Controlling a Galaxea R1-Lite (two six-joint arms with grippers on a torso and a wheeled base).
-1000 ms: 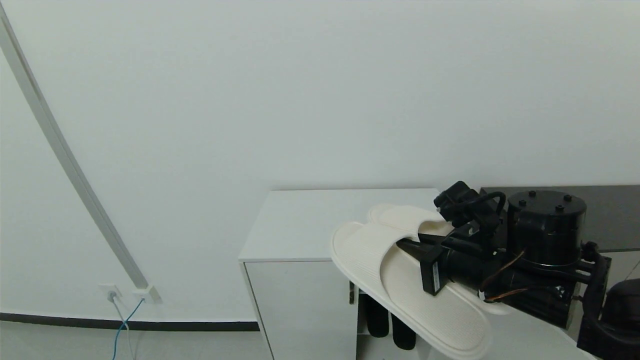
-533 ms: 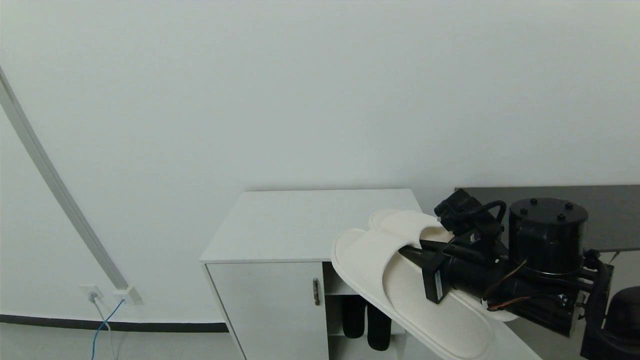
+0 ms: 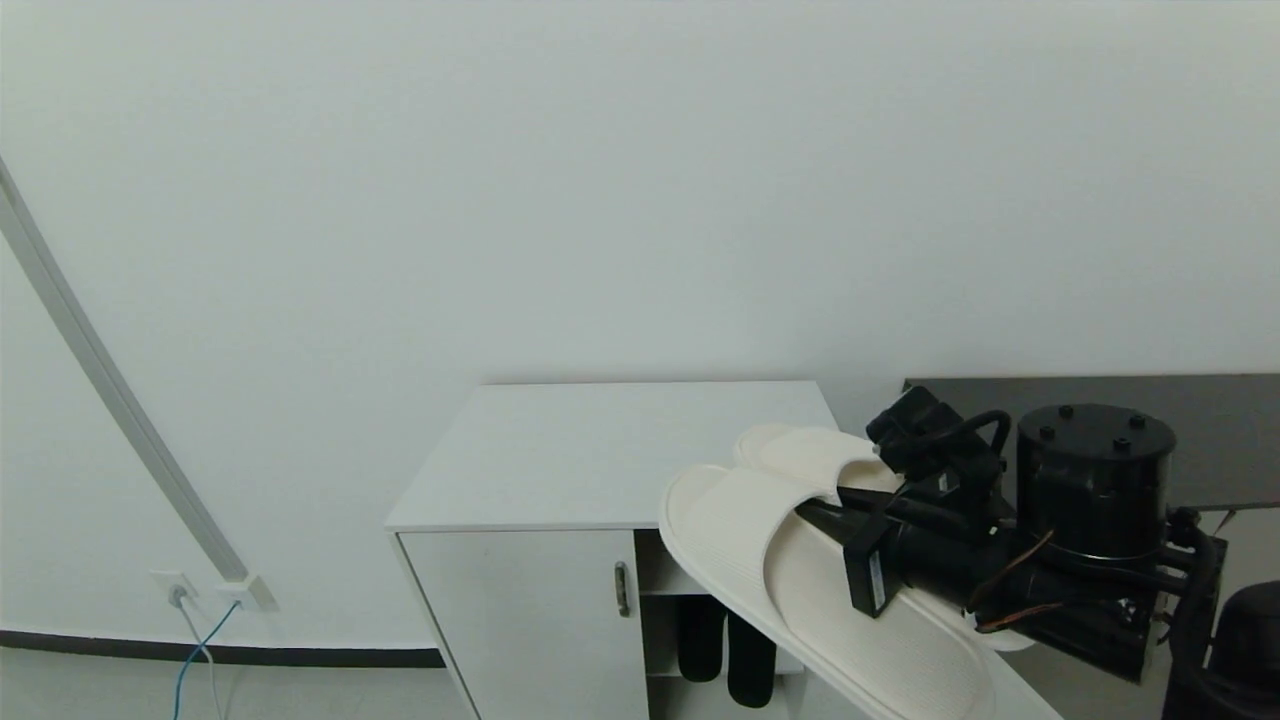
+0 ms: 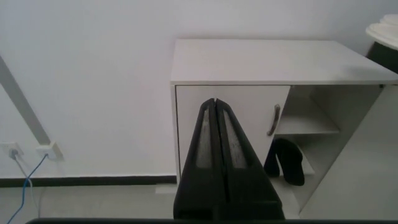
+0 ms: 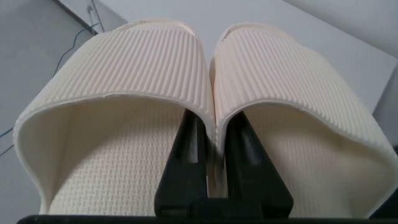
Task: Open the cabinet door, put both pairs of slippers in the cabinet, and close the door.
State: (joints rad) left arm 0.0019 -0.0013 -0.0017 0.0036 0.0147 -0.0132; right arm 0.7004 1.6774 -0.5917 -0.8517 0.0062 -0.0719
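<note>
My right gripper [image 3: 828, 505] is shut on a pair of cream slippers [image 3: 760, 540], its fingers [image 5: 186, 146] pinching the two inner strap edges together [image 5: 214, 106]. It holds them in the air in front of the white cabinet's [image 3: 600, 450] open right half. The cabinet's left door [image 3: 520, 620] is closed, with its handle [image 3: 620, 590] at the inner edge. A pair of black slippers [image 3: 728, 655] stands inside on a shelf [image 4: 286, 163]. The opened right door [image 4: 367, 155] hangs out toward me. My left gripper [image 4: 215, 134] is shut with nothing in it, in front of the closed left door [image 4: 230, 112].
A grey cable duct [image 3: 110, 400] runs slantwise down the wall on the left to two sockets with cables [image 3: 180, 592]. A dark tabletop [image 3: 1230, 430] adjoins the cabinet on the right. Bare floor [image 3: 200, 690] lies left of the cabinet.
The whole head picture has shifted, so the cabinet now sits further left in it and more of its open half shows. The right gripper still holds the cream slippers the same way.
</note>
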